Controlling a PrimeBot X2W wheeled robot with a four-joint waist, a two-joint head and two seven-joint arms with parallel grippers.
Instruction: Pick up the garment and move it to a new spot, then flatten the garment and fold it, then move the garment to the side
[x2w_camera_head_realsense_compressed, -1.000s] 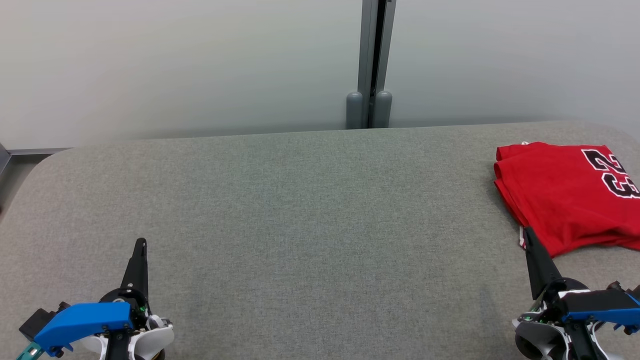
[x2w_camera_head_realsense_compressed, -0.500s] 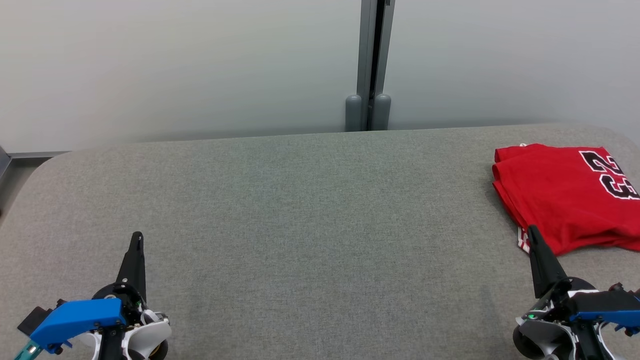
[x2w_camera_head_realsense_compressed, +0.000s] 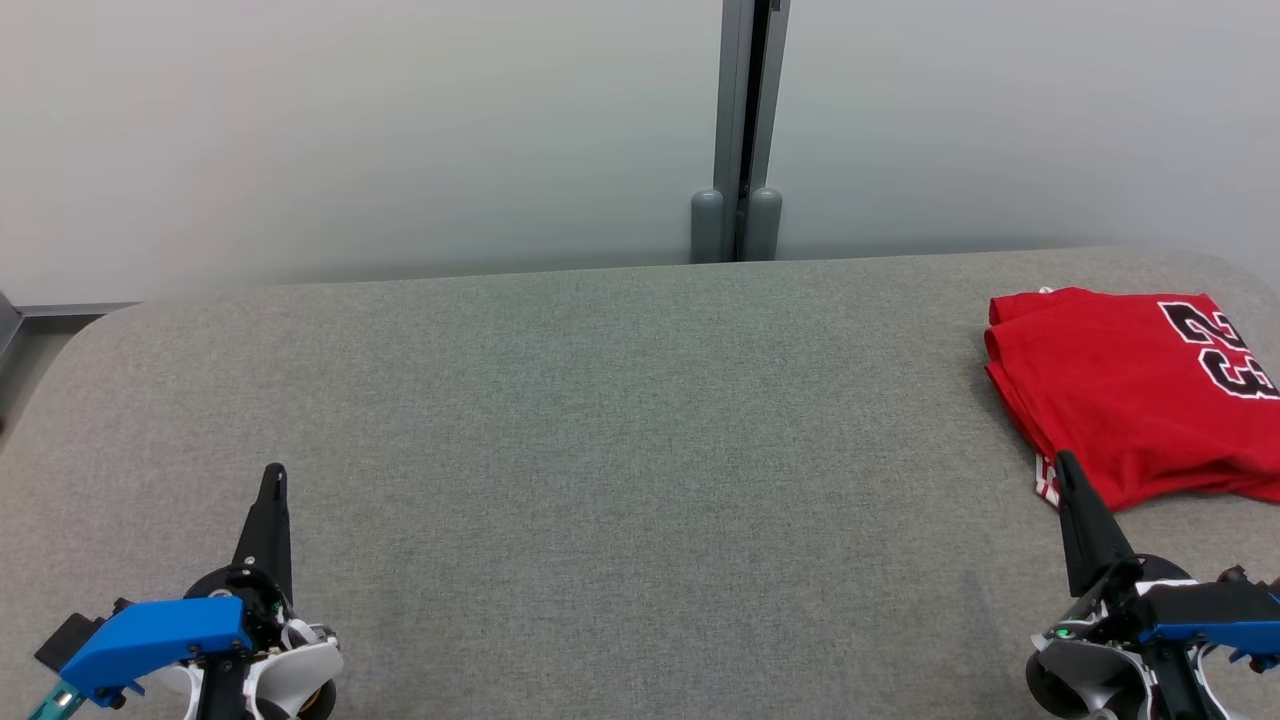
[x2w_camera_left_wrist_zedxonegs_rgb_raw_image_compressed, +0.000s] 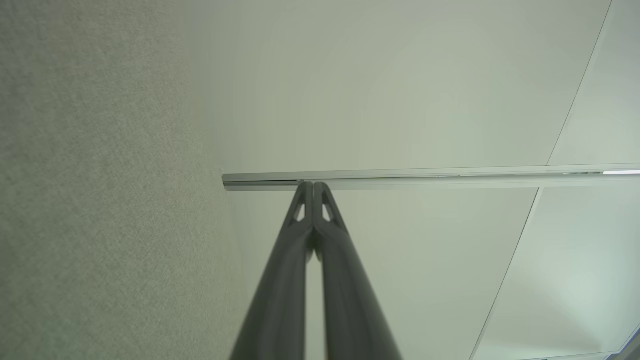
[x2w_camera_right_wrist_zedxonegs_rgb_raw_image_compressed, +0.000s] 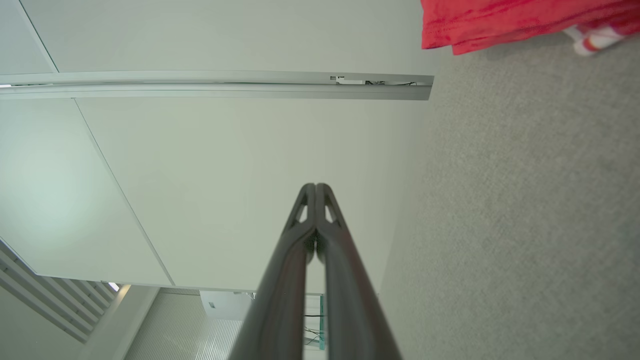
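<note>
Grey woven padded surface (x2w_camera_head_realsense_compressed: 600, 450) with rounded corners, spanning head view from 9 to 3 o'clock. Plain pale wall (x2w_camera_head_realsense_compressed: 350, 130) behind it at 12 o'clock, split by a grey vertical post (x2w_camera_head_realsense_compressed: 745, 120) with two rounded stubs at its foot. Grey sliver at the 9 o'clock edge, floor or ledge, cannot tell.

Red garment (x2w_camera_head_realsense_compressed: 1120, 390) lying folded on the surface at 3 o'clock, black-and-white numerals on top, cut by the frame edge. Red-white striped trim (x2w_camera_head_realsense_compressed: 1045, 482) poking out at its near corner.

Left gripper (x2w_camera_head_realsense_compressed: 273, 478) at 7 o'clock, fingers clenched together, gripping nothing, over bare fabric. Right gripper (x2w_camera_head_realsense_compressed: 1063, 465) at 5 o'clock, clenched the same way, gripping nothing, tip lined up with the garment's near corner in head view.

Left wrist view: fingers pressed tip to tip, surface filling 9 o'clock, wall beyond, pale metal rail (x2w_camera_left_wrist_zedxonegs_rgb_raw_image_compressed: 425, 177) running from centre out to 3 o'clock.

Right wrist view: garment edge at 1 o'clock with the trim just beside it, both well apart from the shut fingertips. Surface down the 3 o'clock side. Slatted panels (x2w_camera_right_wrist_zedxonegs_rgb_raw_image_compressed: 45, 300) at 7 o'clock, past the wall's edge.
</note>
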